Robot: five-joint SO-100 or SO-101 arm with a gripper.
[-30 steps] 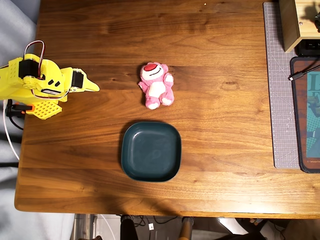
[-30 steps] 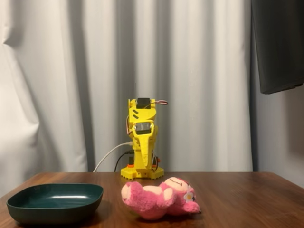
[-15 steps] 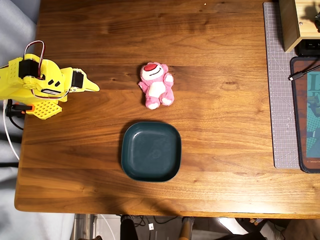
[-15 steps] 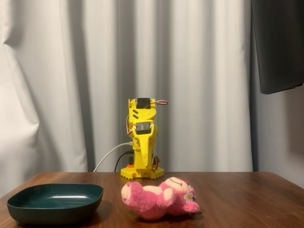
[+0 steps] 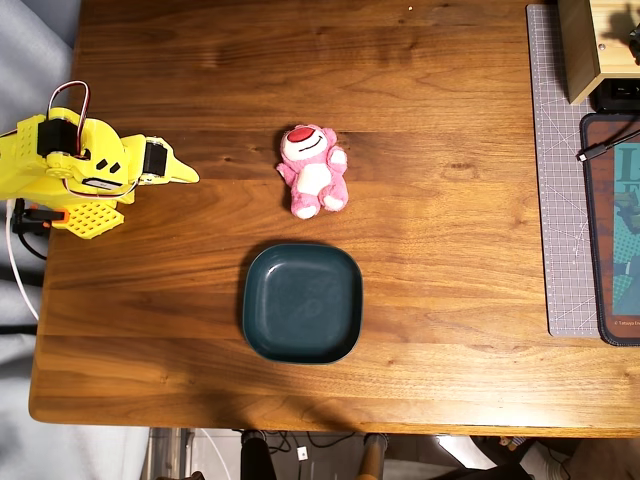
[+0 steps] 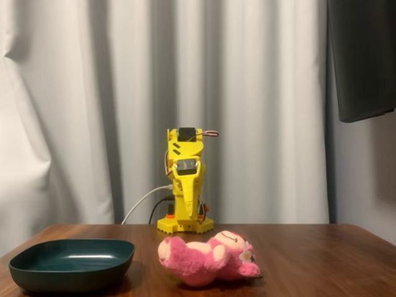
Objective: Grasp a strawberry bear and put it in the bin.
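The strawberry bear [image 5: 314, 169] is a small pink plush with a white belly and a dark red nose. It lies on its back near the middle of the wooden table; it also shows in the fixed view [image 6: 208, 258]. The bin [image 5: 301, 302] is a dark teal rounded-square dish, empty, just below the bear in the overhead view and at the lower left in the fixed view [image 6: 70, 263]. My yellow gripper [image 5: 185, 173] is folded back at the table's left edge, well apart from the bear, its jaws together and holding nothing. It faces the fixed view [image 6: 187, 204].
The arm's base [image 5: 80, 215] sits at the table's left edge with a white cable. A grey cutting mat [image 5: 560, 170], a dark pad and a wooden box [image 5: 590, 45] lie at the right edge. White curtains hang behind the arm.
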